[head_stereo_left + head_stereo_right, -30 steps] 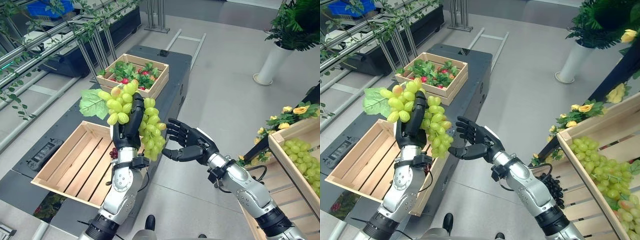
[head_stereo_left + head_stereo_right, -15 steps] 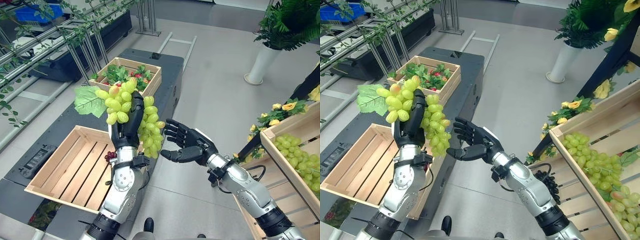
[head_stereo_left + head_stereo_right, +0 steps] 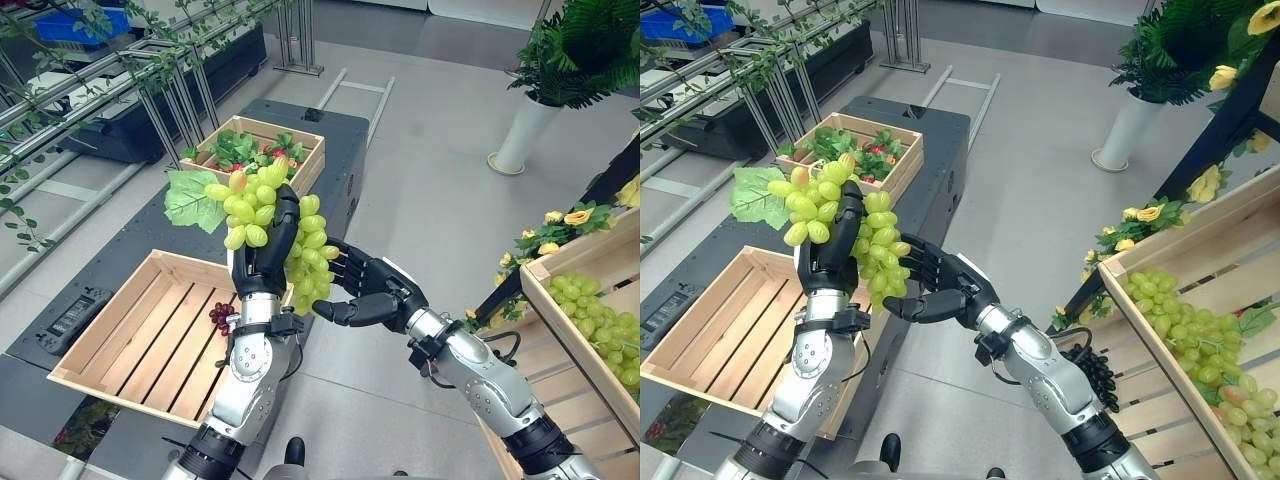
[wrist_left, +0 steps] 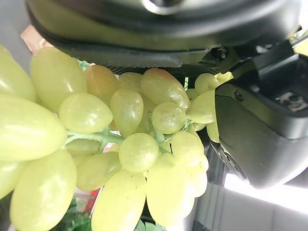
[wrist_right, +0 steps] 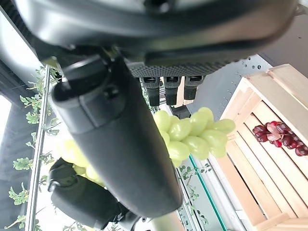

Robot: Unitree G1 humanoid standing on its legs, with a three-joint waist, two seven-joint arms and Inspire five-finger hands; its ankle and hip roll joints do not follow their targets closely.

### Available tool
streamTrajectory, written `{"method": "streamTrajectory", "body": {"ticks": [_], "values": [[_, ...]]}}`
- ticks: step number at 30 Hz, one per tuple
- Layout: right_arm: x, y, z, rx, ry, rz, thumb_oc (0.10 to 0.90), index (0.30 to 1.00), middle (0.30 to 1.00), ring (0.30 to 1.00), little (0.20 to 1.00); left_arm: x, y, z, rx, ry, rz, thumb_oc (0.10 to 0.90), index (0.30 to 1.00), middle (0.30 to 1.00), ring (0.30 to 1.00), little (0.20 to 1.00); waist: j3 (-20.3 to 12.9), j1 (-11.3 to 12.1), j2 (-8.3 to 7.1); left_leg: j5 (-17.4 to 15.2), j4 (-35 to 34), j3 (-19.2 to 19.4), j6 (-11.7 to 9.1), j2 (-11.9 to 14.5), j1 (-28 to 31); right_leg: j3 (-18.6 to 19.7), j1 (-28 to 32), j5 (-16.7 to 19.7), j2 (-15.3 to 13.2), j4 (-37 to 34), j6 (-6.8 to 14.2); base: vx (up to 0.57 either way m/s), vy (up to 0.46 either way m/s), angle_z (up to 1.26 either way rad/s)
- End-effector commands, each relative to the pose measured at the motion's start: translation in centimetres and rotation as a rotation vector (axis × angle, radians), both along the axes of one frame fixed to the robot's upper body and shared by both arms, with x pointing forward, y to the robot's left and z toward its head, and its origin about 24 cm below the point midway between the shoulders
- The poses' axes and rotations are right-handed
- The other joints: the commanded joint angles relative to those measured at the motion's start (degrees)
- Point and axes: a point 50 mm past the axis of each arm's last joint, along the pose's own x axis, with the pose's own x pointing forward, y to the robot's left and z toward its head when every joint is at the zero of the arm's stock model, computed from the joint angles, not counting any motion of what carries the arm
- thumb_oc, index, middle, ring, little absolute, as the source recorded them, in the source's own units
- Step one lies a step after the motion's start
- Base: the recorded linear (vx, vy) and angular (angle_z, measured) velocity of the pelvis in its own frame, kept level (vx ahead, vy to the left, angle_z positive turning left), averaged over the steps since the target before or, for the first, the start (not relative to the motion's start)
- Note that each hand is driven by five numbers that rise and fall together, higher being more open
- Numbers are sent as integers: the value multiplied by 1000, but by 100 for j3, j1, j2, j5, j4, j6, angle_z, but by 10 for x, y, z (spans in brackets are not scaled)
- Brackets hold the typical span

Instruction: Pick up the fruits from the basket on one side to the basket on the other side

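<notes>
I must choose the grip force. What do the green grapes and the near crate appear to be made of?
The green grapes in the left hand look like plastic imitation: uniformly glossy and waxy, with a stiff green stem and a flat cloth-like leaf. The crate looks like unfinished pale wood, with visible slats and grain.

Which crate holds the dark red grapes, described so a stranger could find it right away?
Start at the long dark bench on the robot's left, which carries two wooden crates. It is the nearer crate, behind the left hand: slatted, bare but for the small red grapes at its right wall. The far crate is packed with leaves and red fruit.
</notes>
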Motion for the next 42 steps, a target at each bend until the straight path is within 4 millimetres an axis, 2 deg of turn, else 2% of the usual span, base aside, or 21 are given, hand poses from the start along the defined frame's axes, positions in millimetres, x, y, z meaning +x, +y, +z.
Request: {"method": "streamTrajectory", "body": {"ticks": [1, 19, 34, 42], "values": [[4, 24, 51, 195, -179, 118, 800, 900, 900, 900, 900, 11, -26, 53, -33, -334, -130, 400, 300, 300, 300, 300, -544, 34, -14, -775, 8, -22, 142, -459, 352, -1, -232, 224, 465, 13, -420, 0, 0, 0], [4, 31, 58, 228, -149, 78, 800, 900, 900, 900, 900, 4, -45, 55, -53, -343, -286, 400, 300, 300, 300, 300, -540, 18, -24, -774, 8, 17, 168, -473, 319, 2, -285, 268, 441, 13, -373, -2, 1, -1], [7, 22, 59, 247, -160, 9, 800, 900, 900, 900, 900, 4, -40, 48, 9, -320, -269, 400, 300, 300, 300, 300, -545, 24, 3, -774, 8, 49, 182, -466, 307, 20, -310, 279, 434, 13, -365, 0, 0, 0], [8, 13, 60, 280, -152, 26, 800, 900, 900, 900, 900, 6, -28, 47, 25, -327, -182, 400, 300, 300, 300, 300, -529, 0, -3, -777, 8, 60, 159, -449, 319, 32, -303, 275, 453, 13, -374, 0, 0, 0]]}}
